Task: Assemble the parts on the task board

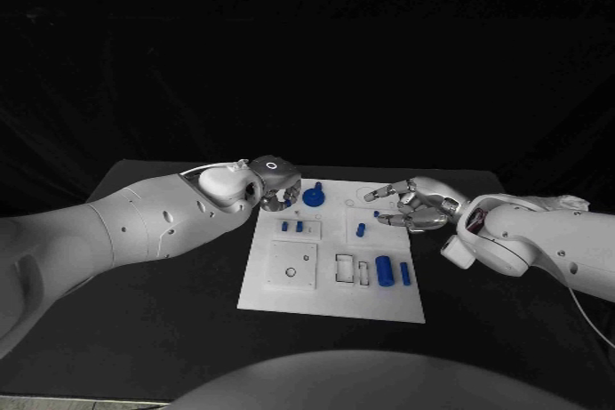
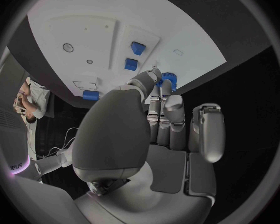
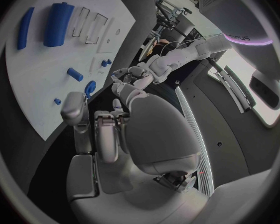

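A robotics lab: a black-draped table (image 1: 154,277) against a black backdrop (image 1: 307,63) at the frame's top, with a white task board (image 1: 336,296) at centre.

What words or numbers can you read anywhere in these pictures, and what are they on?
Task board and its blue parts: no words or numbers on them.
Left hand: a small ring mark on its back, no letters.
White casing beside a purple glow, in the right wrist view: one short grey word, too blurred to read for sure.
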{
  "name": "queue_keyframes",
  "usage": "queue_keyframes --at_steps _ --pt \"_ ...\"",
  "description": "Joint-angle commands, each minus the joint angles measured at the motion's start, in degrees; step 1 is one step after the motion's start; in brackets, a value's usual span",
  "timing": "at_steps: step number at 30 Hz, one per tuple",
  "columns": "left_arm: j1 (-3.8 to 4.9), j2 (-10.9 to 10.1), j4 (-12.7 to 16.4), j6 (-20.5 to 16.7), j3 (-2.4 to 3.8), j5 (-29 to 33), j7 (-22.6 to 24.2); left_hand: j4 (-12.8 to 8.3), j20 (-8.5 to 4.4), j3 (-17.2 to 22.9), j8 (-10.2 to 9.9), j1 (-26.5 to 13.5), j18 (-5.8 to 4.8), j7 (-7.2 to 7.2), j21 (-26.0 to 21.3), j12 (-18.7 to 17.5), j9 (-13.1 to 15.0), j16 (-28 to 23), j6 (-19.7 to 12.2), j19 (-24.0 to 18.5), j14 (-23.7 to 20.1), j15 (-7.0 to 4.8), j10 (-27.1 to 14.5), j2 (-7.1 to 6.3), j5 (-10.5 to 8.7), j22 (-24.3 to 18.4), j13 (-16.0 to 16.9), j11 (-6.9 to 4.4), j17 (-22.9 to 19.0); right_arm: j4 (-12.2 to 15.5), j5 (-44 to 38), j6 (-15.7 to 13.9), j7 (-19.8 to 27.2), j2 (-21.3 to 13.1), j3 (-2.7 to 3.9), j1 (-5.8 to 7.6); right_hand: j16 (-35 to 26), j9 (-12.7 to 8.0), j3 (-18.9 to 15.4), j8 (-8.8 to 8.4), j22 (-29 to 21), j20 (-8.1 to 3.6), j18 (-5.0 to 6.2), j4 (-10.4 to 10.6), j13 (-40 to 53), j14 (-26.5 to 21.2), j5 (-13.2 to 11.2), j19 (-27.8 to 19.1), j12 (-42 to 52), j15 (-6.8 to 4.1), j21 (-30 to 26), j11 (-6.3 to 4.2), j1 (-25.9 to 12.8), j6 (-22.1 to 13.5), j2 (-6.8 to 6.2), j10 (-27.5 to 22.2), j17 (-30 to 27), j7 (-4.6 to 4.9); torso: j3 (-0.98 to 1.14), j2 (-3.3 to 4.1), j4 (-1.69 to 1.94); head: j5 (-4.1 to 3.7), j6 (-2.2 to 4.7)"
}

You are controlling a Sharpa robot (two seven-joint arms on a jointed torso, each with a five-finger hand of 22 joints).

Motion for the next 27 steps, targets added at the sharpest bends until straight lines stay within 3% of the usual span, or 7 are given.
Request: queue_keyframes --at_steps 1,10,27 --pt "-0.56 1.1 -1.0 1.9 0.04 -7.7 -0.6 -0.4 0.12 -0.1 -0.2 0.3 -0.01 -0.37 -0.2 -0.4 0.0 0.0 0.2 2.5 0.4 -0.02 0.6 0.26 -0.44 13.3 -0.1 -0.11 0.0 0.4 -4.0 -2.5 1.0 -0.2 0.02 0.07 0.2 0.1 -0.2 0.28 7.0 -0.12 0.37 0.0 14.8 6.0 -0.1 0.3 -0.2 0.23 0.2 -0.17 -0.5 0.7 -0.23 6.3 15.1 -0.01 -0.01 0.02 0.00 -0.12 0.00" --pt "-1.73 2.6 -2.9 -2.1 0.07 -9.7 -0.6 -0.6 0.20 -0.2 -0.3 0.2 -0.09 -0.59 0.1 -0.7 -0.1 0.2 0.3 2.7 0.7 0.01 1.0 0.32 -0.77 13.4 -0.2 -0.39 0.2 0.6 -4.5 -2.6 0.8 -0.3 0.02 0.11 0.2 0.1 -0.2 0.38 7.0 -0.13 0.37 0.0 14.8 6.0 -0.2 0.3 -0.2 0.21 0.2 -0.19 -0.5 0.9 -0.21 6.3 15.1 0.00 -0.03 -0.04 0.07 -0.34 0.00" --pt "-2.03 2.1 -2.7 -6.0 0.17 -8.0 -1.1 -0.7 0.24 -0.3 -0.3 0.2 -0.08 -0.58 0.0 -0.8 -0.1 0.2 0.6 2.7 0.9 -0.04 1.4 0.28 -1.11 13.4 -0.3 -0.40 0.1 0.2 -4.3 -2.4 1.2 0.0 0.02 0.12 0.2 0.2 -0.1 0.51 7.0 -0.16 0.36 0.1 14.8 6.0 -0.2 0.4 -0.2 0.18 0.2 -0.22 -0.4 1.3 -0.10 6.3 15.1 -0.02 -0.01 -0.02 0.07 -0.04 0.00"
